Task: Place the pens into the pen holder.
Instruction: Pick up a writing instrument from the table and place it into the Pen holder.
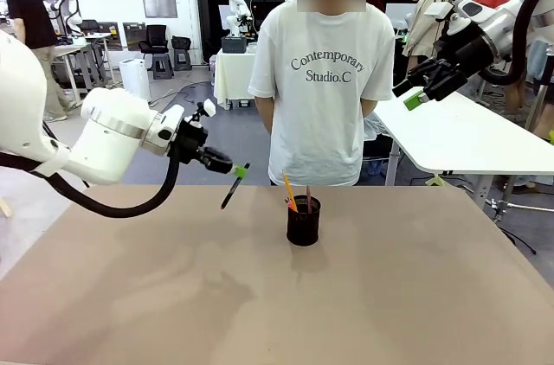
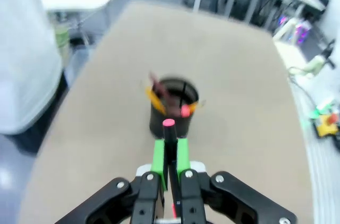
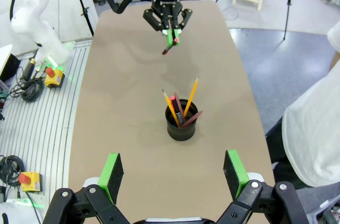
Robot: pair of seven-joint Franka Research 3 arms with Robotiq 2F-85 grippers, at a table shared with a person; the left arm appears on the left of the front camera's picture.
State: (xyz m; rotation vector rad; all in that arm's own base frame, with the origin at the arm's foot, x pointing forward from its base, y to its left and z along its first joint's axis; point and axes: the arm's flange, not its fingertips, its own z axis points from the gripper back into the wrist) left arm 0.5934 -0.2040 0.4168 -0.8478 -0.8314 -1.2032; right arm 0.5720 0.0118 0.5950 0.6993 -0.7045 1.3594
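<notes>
The black mesh pen holder (image 1: 303, 220) stands near the table's far middle with several pens in it, among them a yellow-orange one (image 1: 289, 188). My left gripper (image 1: 240, 171) hangs above the table to the holder's left, shut on a black pen with a pink end (image 1: 232, 190) that slants downward. In the left wrist view that pen (image 2: 169, 138) sticks out between the green pads toward the pen holder (image 2: 173, 108). My right gripper (image 1: 415, 99) is raised high at the right, open and empty. The right wrist view looks down on the pen holder (image 3: 181, 123) and the left gripper (image 3: 170, 35).
A person in a white T-shirt (image 1: 322, 80) stands behind the table's far edge, hands behind the back. A white table (image 1: 467, 136) sits at the right rear. The tan tabletop (image 1: 260, 296) is bare around the holder.
</notes>
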